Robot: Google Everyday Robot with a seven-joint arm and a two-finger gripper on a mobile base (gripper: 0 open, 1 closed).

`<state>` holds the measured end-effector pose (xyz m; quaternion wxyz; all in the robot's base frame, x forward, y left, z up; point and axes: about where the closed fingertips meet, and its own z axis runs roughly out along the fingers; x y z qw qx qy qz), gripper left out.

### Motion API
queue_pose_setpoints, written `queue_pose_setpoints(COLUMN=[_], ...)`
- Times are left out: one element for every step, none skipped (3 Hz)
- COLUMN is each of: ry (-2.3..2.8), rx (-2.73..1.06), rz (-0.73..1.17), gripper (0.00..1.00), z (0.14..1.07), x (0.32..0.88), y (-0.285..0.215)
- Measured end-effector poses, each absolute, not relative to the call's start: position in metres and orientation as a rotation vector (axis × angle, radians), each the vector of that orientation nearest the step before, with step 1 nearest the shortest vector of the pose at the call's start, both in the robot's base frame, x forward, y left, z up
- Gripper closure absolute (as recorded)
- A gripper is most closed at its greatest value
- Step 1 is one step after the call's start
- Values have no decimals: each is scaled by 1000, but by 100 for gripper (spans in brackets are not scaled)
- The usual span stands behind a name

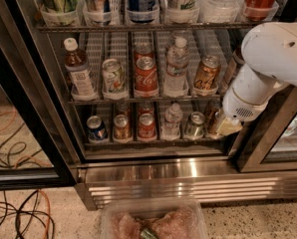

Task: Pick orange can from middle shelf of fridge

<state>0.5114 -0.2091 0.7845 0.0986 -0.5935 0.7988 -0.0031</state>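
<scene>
- Orange can [207, 72]: stands upright in the front cup of its lane on the middle shelf [108, 101] of the fridge [188, 174], just right of a water bottle [177, 63]. It is not yet gripped.
- Gripper [228, 126]: at the end of the white arm [270, 54], low on the right, level with the bottom row and below the can. How far open it is cannot be told.
- Step in hand, as judged: the approach. Raise the gripper to the can's mid-height, enter straight along its lane clear of bottle and door frame [258, 138], and grip the body below the rim.
</scene>
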Motion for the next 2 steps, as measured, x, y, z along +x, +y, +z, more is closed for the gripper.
queue_pose_setpoints(ry=[2344,2344], rx=[-1775,-1775], rz=[-30,-30], gripper=[12,0], z=[791,791], x=[507,507], y=[-202,-202])
